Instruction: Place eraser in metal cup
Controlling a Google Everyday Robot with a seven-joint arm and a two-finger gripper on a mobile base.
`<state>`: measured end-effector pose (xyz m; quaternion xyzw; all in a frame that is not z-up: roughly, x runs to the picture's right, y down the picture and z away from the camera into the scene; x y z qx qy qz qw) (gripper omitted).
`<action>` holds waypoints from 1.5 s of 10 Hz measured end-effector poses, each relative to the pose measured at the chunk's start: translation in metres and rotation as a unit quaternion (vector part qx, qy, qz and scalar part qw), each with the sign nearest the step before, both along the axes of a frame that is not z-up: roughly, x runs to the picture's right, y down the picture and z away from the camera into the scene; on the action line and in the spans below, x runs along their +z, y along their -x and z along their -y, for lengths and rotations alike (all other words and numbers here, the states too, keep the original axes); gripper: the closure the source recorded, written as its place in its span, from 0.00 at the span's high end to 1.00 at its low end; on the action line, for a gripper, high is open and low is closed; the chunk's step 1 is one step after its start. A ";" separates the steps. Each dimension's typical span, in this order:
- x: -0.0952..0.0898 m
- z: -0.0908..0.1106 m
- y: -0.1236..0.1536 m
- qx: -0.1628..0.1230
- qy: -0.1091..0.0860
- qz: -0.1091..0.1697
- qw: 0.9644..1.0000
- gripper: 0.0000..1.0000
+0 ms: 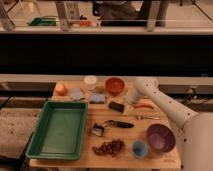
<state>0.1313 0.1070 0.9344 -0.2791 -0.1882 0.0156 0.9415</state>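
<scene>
The eraser [116,106] is a small black block on the wooden table [80,162], right of centre, below the red bowl. My gripper [126,108] is at the end of the white arm and sits right against the eraser's right end. Whether it touches the eraser is unclear. The metal cup [98,129] is a small silver-grey cup with a dark inside. It stands nearer the front, left of and below the eraser, just right of the green tray.
A green tray [37,142] fills the table's left. White cup [90,81], red bowl [114,85] and orange fruit [60,89] stand at the back. A black-handled utensil [121,123], grapes [109,147], blue cup [139,148] and purple bowl [160,137] lie in front.
</scene>
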 end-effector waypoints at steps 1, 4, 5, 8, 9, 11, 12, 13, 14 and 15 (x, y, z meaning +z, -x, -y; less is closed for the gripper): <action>0.000 0.000 0.000 0.000 0.000 0.000 1.000 0.12; 0.000 0.000 0.000 0.000 0.000 0.000 1.000 0.04; 0.000 0.000 0.000 0.000 0.000 0.000 1.000 0.04; -0.010 0.006 -0.003 -0.010 -0.015 -0.007 1.000 0.04; -0.021 0.012 -0.008 -0.010 -0.022 -0.012 1.000 0.04; -0.058 0.037 -0.012 -0.019 -0.048 -0.021 0.998 0.04; -0.068 0.042 -0.017 -0.021 -0.055 -0.025 0.998 0.04; -0.079 0.048 -0.021 -0.023 -0.064 -0.029 0.997 0.04; -0.084 0.052 -0.026 -0.021 -0.071 -0.031 0.997 0.04; -0.085 0.053 -0.037 -0.017 -0.075 -0.035 0.996 0.04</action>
